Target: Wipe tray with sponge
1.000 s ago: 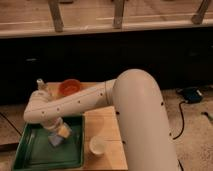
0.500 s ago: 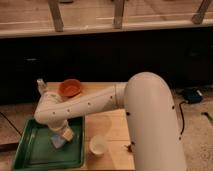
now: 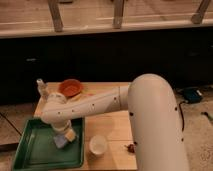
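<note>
The green tray lies at the front left of the wooden table. The blue-grey sponge rests on the tray's bottom near its right rim. My white arm reaches from the right across the table and bends down over the tray. The gripper is at the sponge, holding it between its fingers; a yellowish part shows beside it.
An orange bowl sits at the table's back. A white cup stands just right of the tray. A pale bottle stands at the back left corner. A small dark red thing lies at the front right.
The arm has swung and its elbow has shifted right; the gripper and sponge stay over the tray's right part, moved slightly along its bottom.
</note>
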You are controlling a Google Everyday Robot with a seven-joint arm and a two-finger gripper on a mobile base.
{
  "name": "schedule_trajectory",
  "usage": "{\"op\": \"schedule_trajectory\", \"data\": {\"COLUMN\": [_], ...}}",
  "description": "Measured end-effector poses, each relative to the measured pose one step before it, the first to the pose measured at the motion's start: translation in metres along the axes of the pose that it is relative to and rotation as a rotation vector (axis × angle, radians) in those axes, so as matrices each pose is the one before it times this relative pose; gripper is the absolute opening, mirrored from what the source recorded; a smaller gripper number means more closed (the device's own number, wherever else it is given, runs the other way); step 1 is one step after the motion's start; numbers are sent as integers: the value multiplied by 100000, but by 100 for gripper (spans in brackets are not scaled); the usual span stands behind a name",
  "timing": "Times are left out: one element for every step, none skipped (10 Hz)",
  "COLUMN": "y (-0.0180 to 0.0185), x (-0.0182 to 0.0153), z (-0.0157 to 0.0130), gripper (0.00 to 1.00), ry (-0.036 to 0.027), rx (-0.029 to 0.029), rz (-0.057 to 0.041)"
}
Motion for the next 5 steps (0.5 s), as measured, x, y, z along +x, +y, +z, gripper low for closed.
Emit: {"op": "schedule_trajectory", "data": {"y": [-451, -446, -803, -989, -715], "x": [992, 684, 188, -301, -536], "z": [-15, 77, 101, 284, 331], "gripper": [4, 4, 4, 4, 4], "ry": [-322, -34, -509, -1157, -1265], "rx": [1005, 415, 573, 290, -1], "rz": [448, -245, -1299, -2430, -2234]}}
